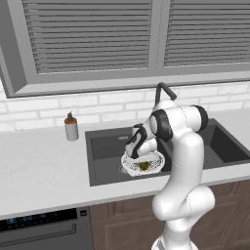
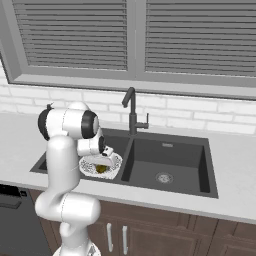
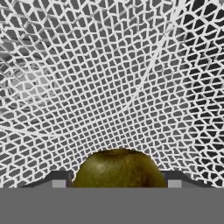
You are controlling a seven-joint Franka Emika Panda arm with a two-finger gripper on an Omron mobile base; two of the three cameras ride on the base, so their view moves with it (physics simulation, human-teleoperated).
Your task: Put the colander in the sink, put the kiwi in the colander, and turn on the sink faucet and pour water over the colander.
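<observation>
The white perforated colander point(image 1: 128, 165) point(image 2: 115, 161) sits in the left basin of the dark grey sink point(image 1: 105, 146) point(image 2: 210, 165). The olive-brown kiwi point(image 1: 144, 166) point(image 2: 101, 169) point(image 3: 119, 168) lies inside it on the mesh point(image 3: 109, 78). My gripper point(image 1: 143, 160) point(image 2: 101, 163) point(image 3: 117, 181) points down into the colander with a fingertip point(image 3: 59, 179) close at each side of the kiwi. Whether they still press on the fruit cannot be told. The dark gooseneck sink faucet point(image 1: 163, 90) point(image 2: 131, 112) stands behind the divider. The water is out of view.
A grey soap dispenser point(image 1: 72, 128) stands on the counter left of the sink. The right basin point(image 2: 165, 165) has a round metal drain point(image 2: 163, 177). A brick backsplash and a shuttered window rise behind. A dark appliance front point(image 1: 39, 224) sits under the counter at the left.
</observation>
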